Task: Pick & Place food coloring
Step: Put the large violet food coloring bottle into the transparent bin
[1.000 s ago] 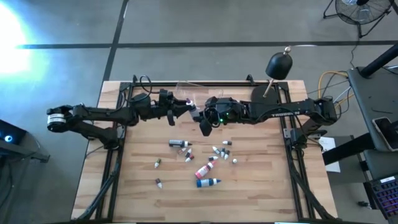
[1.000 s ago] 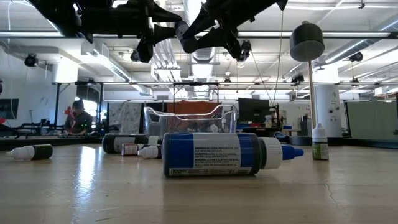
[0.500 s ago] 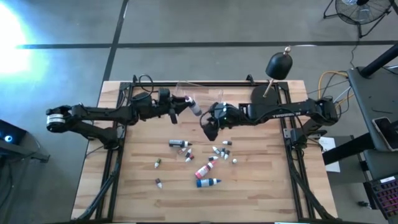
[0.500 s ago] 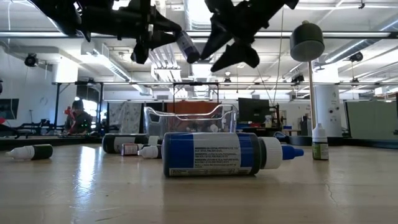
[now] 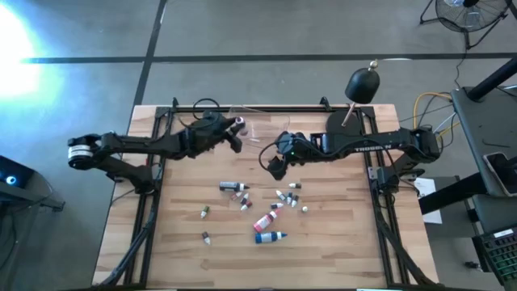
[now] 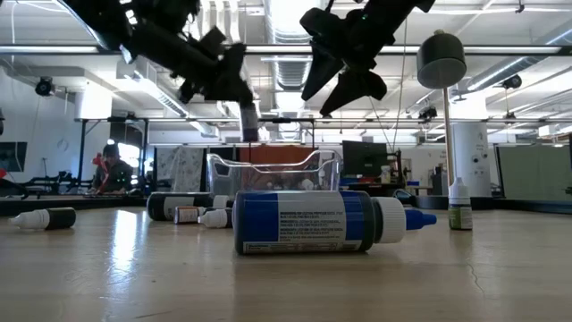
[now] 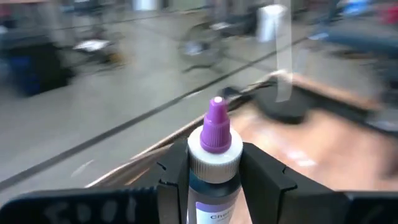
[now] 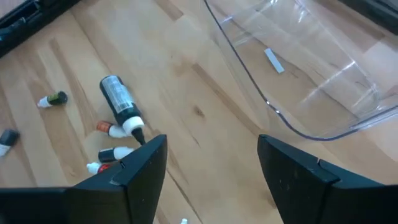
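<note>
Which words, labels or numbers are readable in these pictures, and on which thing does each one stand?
"TROSSEN", faint, on the right arm in the high view.
"Che...", cut off by the picture's edge, on the purple-capped bottle held in the left claw.
Small print on the big blue bottle's label in the low view: too small to read.
The other bottles' labels: too small to read.

Purple-capped bottle (image 7: 216, 163) now with left fingers (image 7: 264, 177).
</note>
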`<state>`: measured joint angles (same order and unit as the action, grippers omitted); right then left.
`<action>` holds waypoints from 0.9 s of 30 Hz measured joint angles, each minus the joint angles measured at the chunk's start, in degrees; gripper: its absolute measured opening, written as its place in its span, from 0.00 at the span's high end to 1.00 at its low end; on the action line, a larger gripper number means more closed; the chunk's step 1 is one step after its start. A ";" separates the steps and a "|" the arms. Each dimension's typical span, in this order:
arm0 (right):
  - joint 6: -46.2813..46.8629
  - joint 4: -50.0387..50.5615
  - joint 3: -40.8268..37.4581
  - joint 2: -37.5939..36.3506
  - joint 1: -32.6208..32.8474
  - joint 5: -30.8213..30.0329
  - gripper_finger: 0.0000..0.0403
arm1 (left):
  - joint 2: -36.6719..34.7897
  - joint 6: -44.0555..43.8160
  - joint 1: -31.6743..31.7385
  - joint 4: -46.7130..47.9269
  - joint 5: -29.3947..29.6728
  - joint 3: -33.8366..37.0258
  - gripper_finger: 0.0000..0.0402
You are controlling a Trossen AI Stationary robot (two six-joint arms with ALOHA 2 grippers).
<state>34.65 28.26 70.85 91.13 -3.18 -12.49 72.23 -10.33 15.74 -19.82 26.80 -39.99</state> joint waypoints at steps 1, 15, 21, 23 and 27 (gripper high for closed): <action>0.07 -0.13 0.00 0.00 0.06 -0.40 0.41 | 0.97 -0.43 0.03 -0.06 2.80 0.18 0.79; 1.84 -0.19 -0.13 0.00 0.31 -2.67 0.43 | 12.17 -10.19 0.18 -6.61 15.08 3.61 0.79; 1.84 -0.12 -0.20 0.00 0.33 -2.67 0.43 | 16.60 -12.20 0.18 -6.57 15.97 3.59 0.79; 1.84 0.05 -0.20 0.00 0.33 -2.68 0.43 | 17.20 -12.82 0.18 -6.90 15.98 3.34 0.79; 1.84 0.29 -0.22 0.00 0.31 -2.67 0.43 | 17.52 -13.61 0.20 -6.68 16.21 3.26 0.79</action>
<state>36.49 28.56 70.63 91.13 -2.87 -15.16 89.75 -23.94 15.94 -26.51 43.00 -36.73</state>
